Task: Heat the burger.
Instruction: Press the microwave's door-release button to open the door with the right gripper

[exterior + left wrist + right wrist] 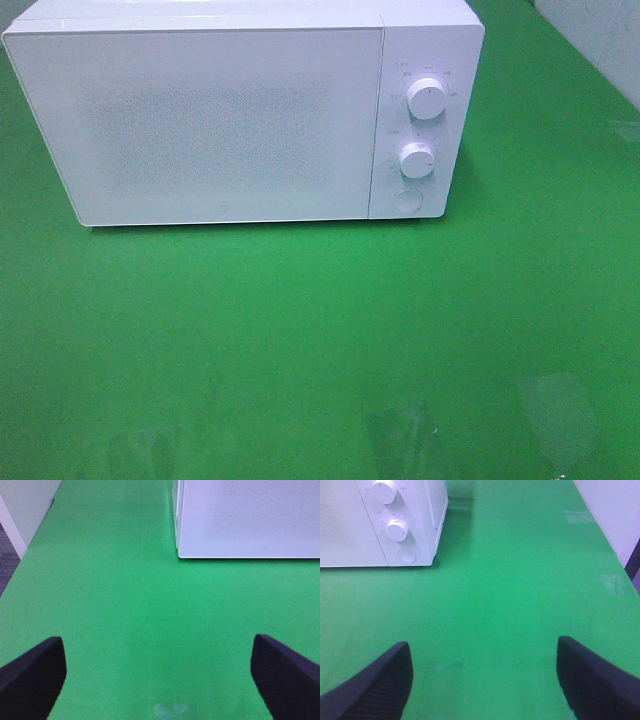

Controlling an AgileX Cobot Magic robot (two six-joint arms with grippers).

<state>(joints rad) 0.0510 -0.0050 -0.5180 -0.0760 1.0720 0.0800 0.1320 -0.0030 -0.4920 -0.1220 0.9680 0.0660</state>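
Jaws, L gripper (160, 680): wide apart, only bare green mat (320, 330) seen btwn them. Both black fingers (35, 675) hang over the mat; no contact w/ anything that shows. R gripper (485, 677): jaws also well apart, empty, over bare mat. Grippers show in wrist views only.

Burger: can't locate it, no view shows it. Microwave (220, 110) door (200, 120) is shut. It is frosted white w/ a dotted panel and can't be seen thru, so contents unknown.

Microwave: white, sits at back of mat, door facing the high cam. Ctrl panel on its right end: upper knob (427, 98), lower knob (417, 159) under it, round button (407, 200) at the bottom. Faint markings round the knobs, too small to read.

L wrist view: door-end front corner of microwave lies ahead of the gripper, well apart from the fingers. R wrist view: ctrl-panel end lies ahead, also well apart.

Mat: a few pale glossy patches (560, 410) nr bottom of high view. White wall (610, 510) runs along the mat's right side.
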